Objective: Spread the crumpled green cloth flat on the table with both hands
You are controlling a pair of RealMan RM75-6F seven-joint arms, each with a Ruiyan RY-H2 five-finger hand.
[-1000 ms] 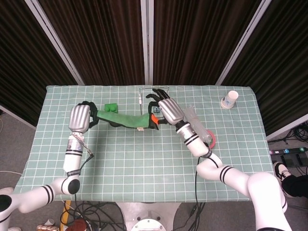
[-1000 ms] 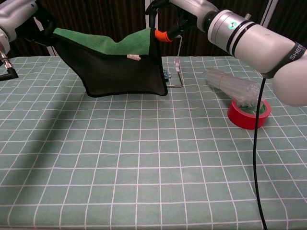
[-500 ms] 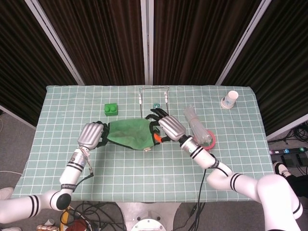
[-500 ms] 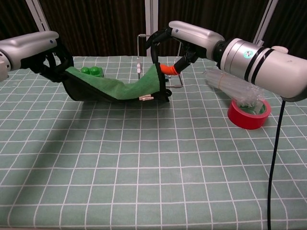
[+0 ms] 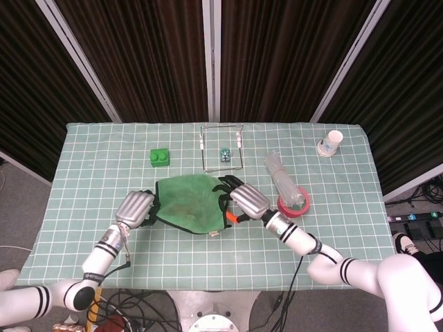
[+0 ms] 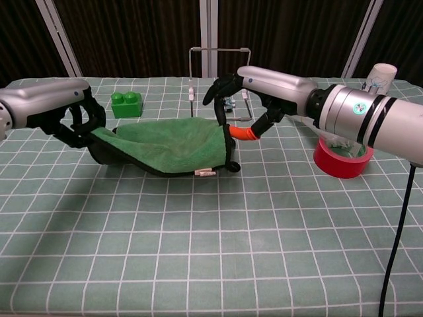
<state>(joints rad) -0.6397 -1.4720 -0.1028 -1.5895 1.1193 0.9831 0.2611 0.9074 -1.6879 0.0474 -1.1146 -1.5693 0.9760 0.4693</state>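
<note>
Head view: both robot hands (image 5: pixel 135 208) (image 5: pixel 243 200) grasping green cloth (image 5: pixel 188 211); green block (image 5: pixel 160 157), wire frame (image 5: pixel 221 145) behind.

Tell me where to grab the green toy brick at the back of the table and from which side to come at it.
Grip the green brick across its two flat long sides, coming straight down from above. It sits upright on the table with studs on top and open space all round, so a top approach looks clear. The left hand is nearer, but it holds the green cloth.
</note>
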